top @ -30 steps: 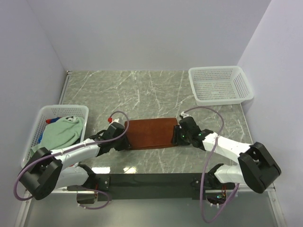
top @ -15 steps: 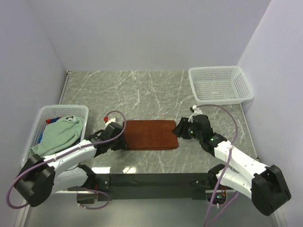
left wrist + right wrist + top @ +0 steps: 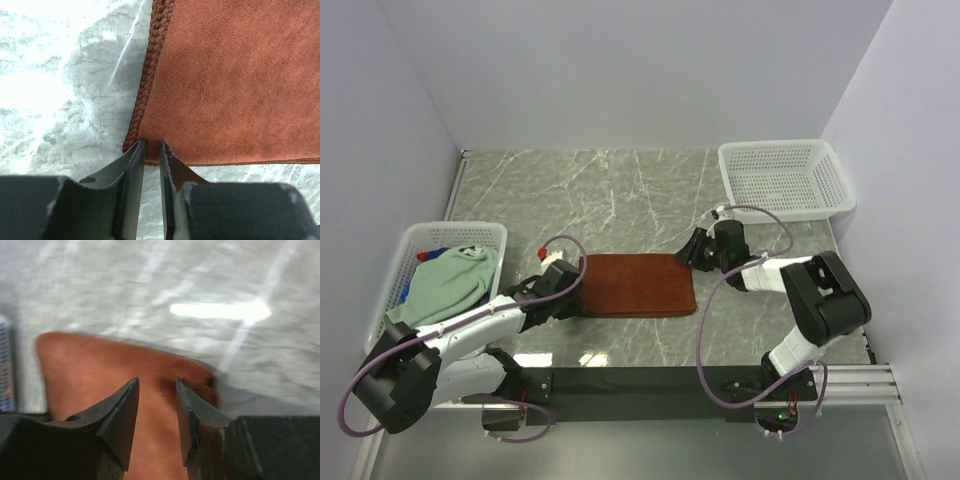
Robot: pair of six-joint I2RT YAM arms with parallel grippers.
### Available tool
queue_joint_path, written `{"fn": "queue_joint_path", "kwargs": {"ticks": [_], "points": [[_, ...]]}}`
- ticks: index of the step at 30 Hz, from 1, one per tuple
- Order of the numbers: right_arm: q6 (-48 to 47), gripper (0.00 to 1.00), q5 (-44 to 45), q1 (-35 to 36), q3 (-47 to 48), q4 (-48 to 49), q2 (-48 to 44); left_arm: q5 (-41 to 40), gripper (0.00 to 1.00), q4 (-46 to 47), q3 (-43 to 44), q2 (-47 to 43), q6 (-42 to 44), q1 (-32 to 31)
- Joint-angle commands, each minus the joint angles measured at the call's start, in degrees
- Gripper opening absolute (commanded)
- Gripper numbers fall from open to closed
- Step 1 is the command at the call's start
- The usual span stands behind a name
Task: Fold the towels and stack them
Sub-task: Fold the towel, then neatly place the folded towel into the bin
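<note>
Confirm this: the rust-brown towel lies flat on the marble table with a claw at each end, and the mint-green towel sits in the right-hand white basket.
Wrong basket: the top external view shows the mint-green towel in the left-hand white basket. The rest holds: the rust-brown towel lies flat on the marble table, left claw and right claw at its ends.

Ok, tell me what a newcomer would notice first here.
A rust-brown towel lies flat in the middle of the table, with the left fingers nearly together at a corner of its left end and the right fingers apart over its right end. A mint-green towel is heaped in the white basket at the left edge.
</note>
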Motion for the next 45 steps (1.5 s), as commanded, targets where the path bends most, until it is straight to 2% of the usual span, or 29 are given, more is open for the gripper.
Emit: {"fn": "queue_joint_path", "kwargs": {"ticks": [1, 3, 7, 10, 11, 12, 13, 14, 15, 16, 18, 20, 26, 28, 31, 35, 38, 45], "points": [[1.57, 0.43, -0.84, -1.83, 1.11, 5.65, 2.79, -2.04, 0.25, -0.17, -1.32, -1.47, 0.02, 0.79], [1.04, 0.43, -0.76, -2.71, 0.32, 4.95, 2.19, -2.04, 0.25, -0.52, -1.15, -1.83, 0.2, 0.89], [-2.38, 0.43, 2.48, -3.68, 1.46, -4.06, -3.16, -5.63, 0.3, -3.76, 2.09, -1.04, 2.48, 0.97], [-6.34, 0.47, 7.83, -3.68, 3.65, -13.72, -10.1, -6.52, 0.46, -5.35, 7.01, -1.12, 5.64, -0.25], [-7.21, 0.48, 9.51, -3.68, 5.14, -16.56, -13.17, -7.39, 0.57, -6.57, 9.98, -1.04, 6.34, -0.86], [-8.88, 0.51, 11.18, -3.77, 6.02, -19.46, -14.68, -7.93, 0.63, -7.02, 11.49, -1.04, 7.74, -2.09], [-9.5, 0.62, 13.2, -3.77, 6.81, -25.32, -16.0, -8.28, 0.68, -7.55, 12.99, -0.95, 8.45, -2.88], [-9.94, 0.66, 16.09, -3.86, 8.39, -28.07, -18.45, -8.89, 0.76, -8.25, 15.96, -0.25, 8.89, -3.59], [-10.38, 0.71, 18.12, -3.94, 8.93, -30.62, -19.69, -8.98, 0.8, -8.43, 17.47, 0.19, 9.94, -4.38], [-10.47, 0.8, 19.36, -4.12, 9.28, -33.0, -21.01, -8.81, 0.83, -8.35, 18.7, 0.63, 10.56, -6.21], [-10.39, 0.88, 22.61, -4.3, 9.63, -38.37, -24.78, -7.59, 0.89, -7.73, 22.04, 2.9, 12.4, -8.33], [-10.04, 0.98, 24.02, -4.65, 9.29, -41.88, -27.16, -6.88, 0.92, -6.86, 25.02, 5.02, 13.55, -12.2], [-8.98, 1.0, 26.93, -6.05, 4.73, -45.24, -34.81, -6.26, 0.92, -3.07, 34.59, 19.75, 18.82, -24.32], [-7.84, 1.0, 26.84, -6.49, 3.05, -44.19, -37.62, -9.49, 0.91, -3.33, 39.6, 23.91, 22.07, -29.07], [-6.87, 1.0, 25.97, -7.46, 0.41, -42.78, -39.91, -14.59, 0.83, -3.95, 43.84, 31.56, 26.47, -34.33], [-6.96, 1.0, 25.52, -7.99, -1.35, -41.64, -40.79, -15.66, 0.74, -4.22, 48.42, 39.99, 30.51, -37.17], [-7.13, 0.99, 25.52, -8.34, -2.66, -41.11, -41.76, -16.1, 0.69, -3.51, 49.47, 43.16, 33.59, -38.57], [-6.78, 0.99, 22.54, -9.83, -5.04, -39.79, -43.34, -17.24, 0.67, -2.02, 50.88, 48.53, 37.02, -38.84]]}}
